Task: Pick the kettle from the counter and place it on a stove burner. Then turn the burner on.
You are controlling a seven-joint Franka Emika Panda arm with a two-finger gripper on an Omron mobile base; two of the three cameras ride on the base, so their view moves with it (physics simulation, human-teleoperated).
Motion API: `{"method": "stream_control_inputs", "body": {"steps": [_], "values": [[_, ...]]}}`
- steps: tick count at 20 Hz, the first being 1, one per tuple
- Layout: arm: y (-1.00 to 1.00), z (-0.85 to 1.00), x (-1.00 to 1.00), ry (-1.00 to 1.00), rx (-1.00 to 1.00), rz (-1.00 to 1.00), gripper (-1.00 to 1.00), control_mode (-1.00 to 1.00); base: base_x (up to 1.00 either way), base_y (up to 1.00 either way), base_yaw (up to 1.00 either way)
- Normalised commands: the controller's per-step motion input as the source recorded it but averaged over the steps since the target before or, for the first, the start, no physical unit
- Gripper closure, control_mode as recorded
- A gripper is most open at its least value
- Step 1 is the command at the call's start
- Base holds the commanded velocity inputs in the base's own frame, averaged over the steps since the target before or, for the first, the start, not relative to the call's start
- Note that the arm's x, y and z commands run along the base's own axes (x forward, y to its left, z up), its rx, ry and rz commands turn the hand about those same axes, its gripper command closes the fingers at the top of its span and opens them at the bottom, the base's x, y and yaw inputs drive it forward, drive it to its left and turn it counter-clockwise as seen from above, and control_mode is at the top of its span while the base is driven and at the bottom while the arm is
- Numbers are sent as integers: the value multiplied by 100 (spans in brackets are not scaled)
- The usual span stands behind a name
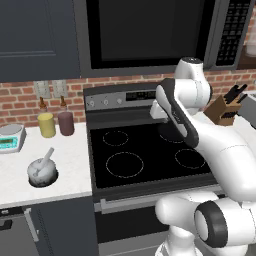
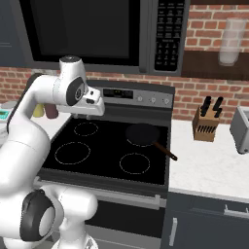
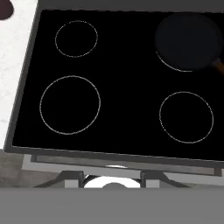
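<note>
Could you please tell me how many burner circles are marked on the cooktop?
4: front-left stove burner, the widest; back-left; front-right; back-right, mostly covered by the black pan.

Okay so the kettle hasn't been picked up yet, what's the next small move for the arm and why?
Probably swing the hand left and down toward the kettle. It sits untouched on the counter left of the cooktop, slanted handle up, while the hand camera looks down on the black glass and the large front-left stove burner, nowhere near the kettle.
</note>
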Motion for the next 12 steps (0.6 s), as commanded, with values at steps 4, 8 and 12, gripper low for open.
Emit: {"method": "stream_control_inputs", "body": {"steps": [4, 8, 12], "values": [[1, 0, -16, -1, 0, 0, -100, -100, 0, 0, 0], [38, 0, -58, -4, 0, 10, -100, -100, 0, 0, 0], [85, 0, -56, -4, 1, 10, -100, -100, 0, 0, 0]]}}
